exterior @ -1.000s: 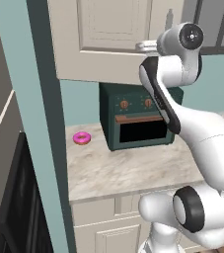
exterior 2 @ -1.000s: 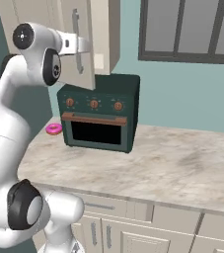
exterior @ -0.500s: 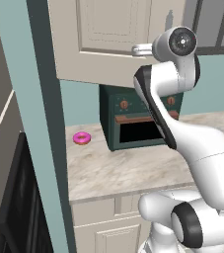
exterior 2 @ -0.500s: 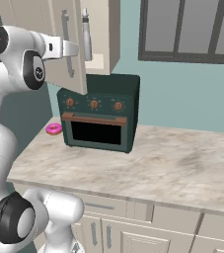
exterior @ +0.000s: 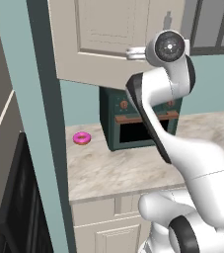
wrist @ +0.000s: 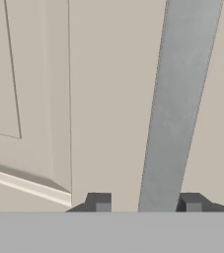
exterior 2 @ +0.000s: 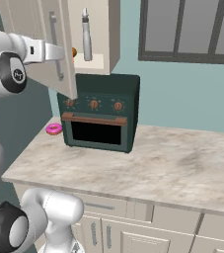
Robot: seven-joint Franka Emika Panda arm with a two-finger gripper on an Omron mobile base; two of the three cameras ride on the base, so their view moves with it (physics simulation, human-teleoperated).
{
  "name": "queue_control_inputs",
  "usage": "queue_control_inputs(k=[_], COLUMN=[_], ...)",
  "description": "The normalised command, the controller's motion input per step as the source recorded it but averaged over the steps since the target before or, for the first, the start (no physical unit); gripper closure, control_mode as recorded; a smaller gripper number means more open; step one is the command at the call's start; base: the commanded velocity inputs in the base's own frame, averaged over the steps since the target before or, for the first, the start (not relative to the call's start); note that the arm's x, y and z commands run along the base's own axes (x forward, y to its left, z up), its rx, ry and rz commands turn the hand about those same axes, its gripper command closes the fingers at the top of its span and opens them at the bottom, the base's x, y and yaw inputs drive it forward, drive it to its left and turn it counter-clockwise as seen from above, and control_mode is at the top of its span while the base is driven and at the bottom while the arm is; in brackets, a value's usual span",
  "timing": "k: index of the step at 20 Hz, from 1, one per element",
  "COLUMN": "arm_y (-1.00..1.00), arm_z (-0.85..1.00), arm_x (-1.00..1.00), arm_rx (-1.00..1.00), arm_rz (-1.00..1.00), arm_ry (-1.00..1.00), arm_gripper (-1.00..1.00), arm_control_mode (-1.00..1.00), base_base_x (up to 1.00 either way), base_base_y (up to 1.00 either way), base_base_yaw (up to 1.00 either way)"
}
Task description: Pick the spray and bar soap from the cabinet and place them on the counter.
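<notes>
Pincer (wrist: 145,203): narrowed around the silver bar handle (wrist: 175,108) of the cabinet (exterior 2: 91,29) door, which stands swung open. Spray (exterior 2: 86,34): upright on the cabinet shelf above the dark-green oven (exterior 2: 101,111). Surface (exterior 2: 148,165): carries a pink donut (exterior 2: 54,129).

Wall cabinet (exterior 2: 96,29) above the counter (exterior 2: 148,168), its door (exterior 2: 39,44) swung partly open. The spray (exterior 2: 86,34) stands upright on the cabinet shelf, a small ball (exterior 2: 74,52) just to its left, partly hidden by the door. The oven (exterior 2: 101,111) sits on the counter directly beneath the cabinet, against the wall. A donut (exterior: 82,138) lies on the counter left of the oven. The door handle (wrist: 175,104) runs between the gripper (wrist: 145,202) tips.
</notes>
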Motion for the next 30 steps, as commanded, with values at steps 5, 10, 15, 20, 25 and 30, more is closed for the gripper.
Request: queue_control_inputs(k=[5,10,15,20,25,30], arm_y=[0.52,0.39,0.38,0.2,0.0,0.0], arm_z=[-0.15,-0.13,-0.15,-0.1,0.0,0.0], arm_x=[-0.18,-0.17,-0.17,-0.08,-0.03,-0.02], arm_rx=[0.0,0.0,0.0,0.0,0.0,0.0], arm_rz=[-0.06,-0.06,-0.06,-0.06,-0.03,-0.02], arm_ry=[0.01,0.0,0.0,0.0,0.0,0.0], arm_gripper=[1.0,1.0,1.0,-1.0,-1.0,-1.0], arm_control_mode=[-1.0,-1.0,-1.0,-1.0,-1.0,-1.0], base_base_x=[0.0,0.0,0.0,0.0,0.0,0.0], base_base_y=[0.0,0.0,0.0,0.0,0.0,0.0], base_base_yaw=[0.0,0.0,0.0,0.0,0.0,0.0])
